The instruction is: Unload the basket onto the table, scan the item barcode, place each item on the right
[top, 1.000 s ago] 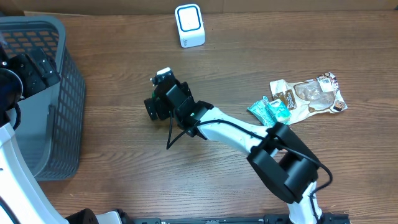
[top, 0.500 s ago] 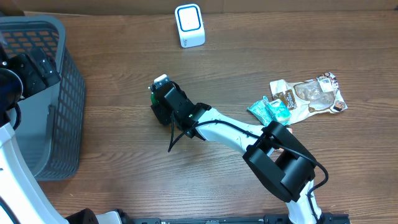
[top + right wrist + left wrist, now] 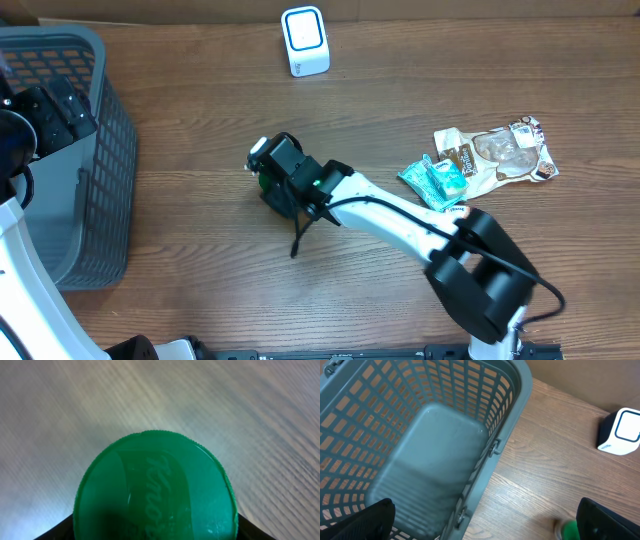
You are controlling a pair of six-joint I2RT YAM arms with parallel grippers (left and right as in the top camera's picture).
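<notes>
Right claw (image 3: 274, 172) is closed on the green-lidded jar (image 3: 155, 495) at mid table (image 3: 180, 260), open wood on every side, scanner (image 3: 304, 41) well apart. Left claw (image 3: 482, 522) hangs wide open over the basket (image 3: 512, 420) rim

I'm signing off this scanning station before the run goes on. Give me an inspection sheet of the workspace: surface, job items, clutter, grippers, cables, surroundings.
Surface: wooden table, no spills or damage seen.
Job's things: green-lidded container at mid-table; white scanner upright near the far edge.
Clutter: teal packet and brown-and-white snack packet lying together on the right; grey basket on the left.
Grippers: left gripper open, above the basket; right gripper closed around the container, lid filling its wrist view.
Cables: black cable hanging from the right arm down toward the table.
Surroundings: tan board along the table's far edge; nothing else seen.
</notes>
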